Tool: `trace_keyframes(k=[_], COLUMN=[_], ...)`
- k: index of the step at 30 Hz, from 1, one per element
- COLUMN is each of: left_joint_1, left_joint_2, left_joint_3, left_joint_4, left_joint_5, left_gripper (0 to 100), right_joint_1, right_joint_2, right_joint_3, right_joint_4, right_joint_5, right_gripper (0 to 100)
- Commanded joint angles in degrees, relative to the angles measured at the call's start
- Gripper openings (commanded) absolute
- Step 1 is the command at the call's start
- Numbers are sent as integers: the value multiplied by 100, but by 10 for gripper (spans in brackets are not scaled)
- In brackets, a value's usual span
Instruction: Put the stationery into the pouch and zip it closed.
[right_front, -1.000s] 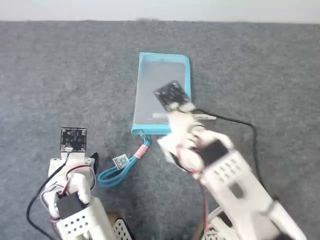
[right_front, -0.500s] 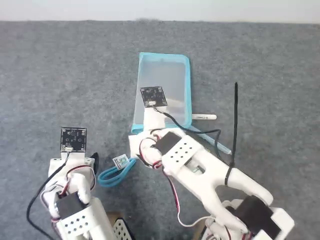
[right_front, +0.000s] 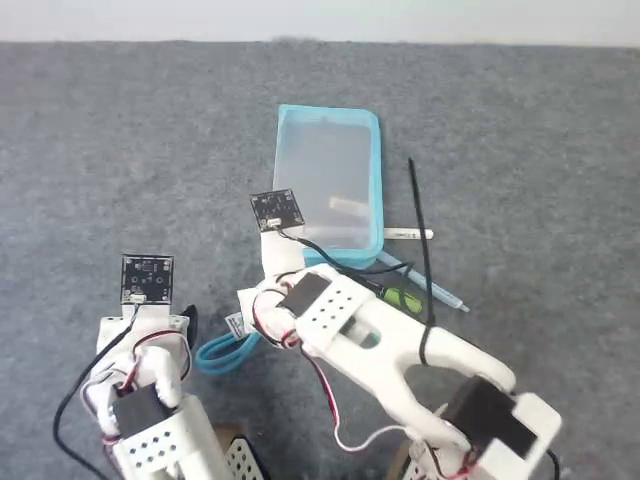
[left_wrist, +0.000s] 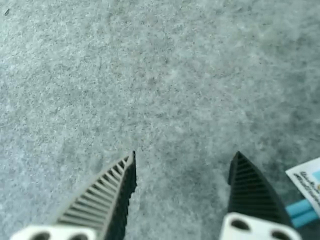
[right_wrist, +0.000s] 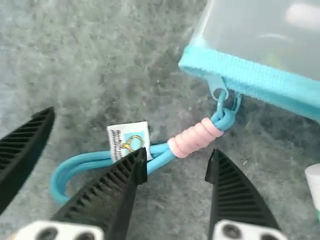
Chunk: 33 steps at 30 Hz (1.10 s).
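Swung leftward, the right fingers (right_wrist: 117, 187) gape wide, with the pouch (right_wrist: 250, 35) strap (right_wrist: 196, 136) lying between their tips.

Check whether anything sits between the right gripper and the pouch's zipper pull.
Nothing visible does. The open right gripper hangs over the pink beads on the blue cord, which leads straight to the zipper pull at the pouch corner.
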Motion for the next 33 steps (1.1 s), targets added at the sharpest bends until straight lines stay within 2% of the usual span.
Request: trace_keyframes(k=[1,9,19,25,28,31,33], left_joint_1=[-9,-9,-9,-9,-9,-9,-9], left_joint_2=[-114,-114,-114,-114,-114,-114,-114], left_joint_3=[-75,-75,-75,-75,-75,-75,-75], left_joint_4=[18,18,35,44,44,44,44], left_joint_5=[-44,-44,-44,-44,-44,-44,-44], left_gripper=[284,284,284,284,284,284,284], right_joint_1=[-40,251,286,708,936,1138,1253], right_joint_2=[57,453,1033,1429,1560,1631,1631], right_joint_3=[-404,-554,-791,-1064,-1354,-1697,-1793], right_joint_4=[-57,-92,-101,119,620,1051,1314], right_joint_5=[-88,-105,-88,-79,-62,730,1363], right_gripper=[193,191,190,188,117,6,17])
